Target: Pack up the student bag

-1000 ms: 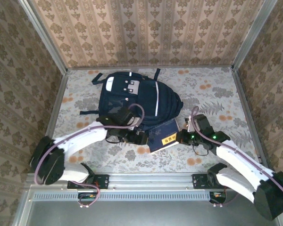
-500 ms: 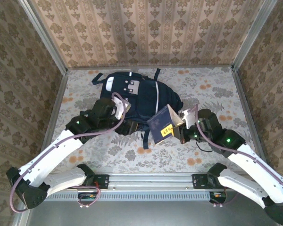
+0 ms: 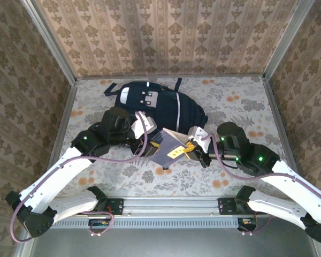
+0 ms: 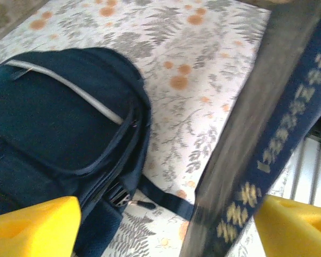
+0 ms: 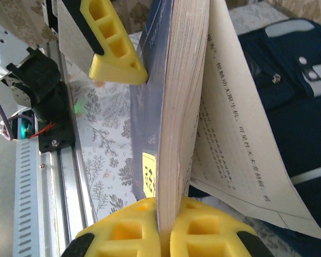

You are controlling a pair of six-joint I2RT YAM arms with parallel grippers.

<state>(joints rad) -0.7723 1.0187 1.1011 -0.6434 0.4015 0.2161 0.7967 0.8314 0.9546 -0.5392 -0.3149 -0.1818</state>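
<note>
The book (image 5: pixel 174 107) is clamped edge-up in the right gripper (image 5: pixel 161 214), with the left gripper (image 4: pixel 163 225) spread astride its far end. The student bag (image 3: pixel 155 110) is seen just beyond both claws, nearer the left.

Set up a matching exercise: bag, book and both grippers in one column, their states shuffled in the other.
1. student bag
2. book
3. left gripper
4. right gripper

A. shut on the book
B. lying on the table
C. open, straddling the book
D. held up, one page fanned loose

Pairs: 1-B, 2-D, 3-C, 4-A
</note>
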